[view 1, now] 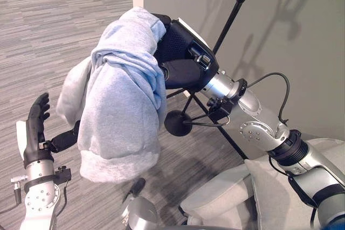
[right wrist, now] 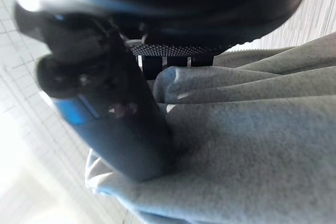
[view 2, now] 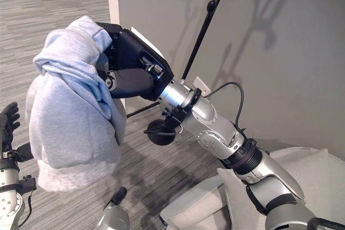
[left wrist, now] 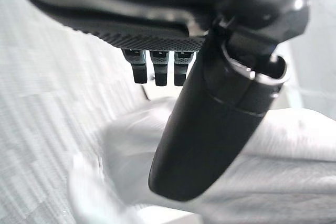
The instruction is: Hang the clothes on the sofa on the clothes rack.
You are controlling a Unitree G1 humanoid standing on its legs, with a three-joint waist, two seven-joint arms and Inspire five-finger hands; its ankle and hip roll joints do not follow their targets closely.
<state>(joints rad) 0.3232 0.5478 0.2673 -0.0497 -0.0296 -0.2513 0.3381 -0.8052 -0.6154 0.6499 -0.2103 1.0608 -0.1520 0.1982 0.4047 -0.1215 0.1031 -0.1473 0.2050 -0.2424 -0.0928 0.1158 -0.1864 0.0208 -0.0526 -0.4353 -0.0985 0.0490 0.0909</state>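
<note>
carrying the grey garment [view 1: 121, 106] up toward the clothes rack [view 1: 233, 12] looks like the step in hand, and doing it well means keeping the bundle bunched in the right hand [view 1: 183, 52] while lifting it clear of the rack's dark pole, then draping it over a peg or arm rather than dropping it against the stand. the rack's upper part is out of sight, so i cannot tell where a peg sits; the pole rises toward 1 o'clock from the hand, against the grey wall [view 1: 302, 36], with its round base [view 1: 178, 122] on the floor at about 6 o'clock below the hand.

the right hand is curled into the cloth: in its wrist view the thumb [right wrist: 113, 124] presses against folds of fabric. the garment wraps over the hand and hangs down to 7 o'clock of it, off the sofa [view 1: 226, 192], which lies at 5 o'clock.

the left hand [view 1: 36, 127] stands at 8 o'clock, fingers straight and holding nothing, just beside the hanging hem.
</note>
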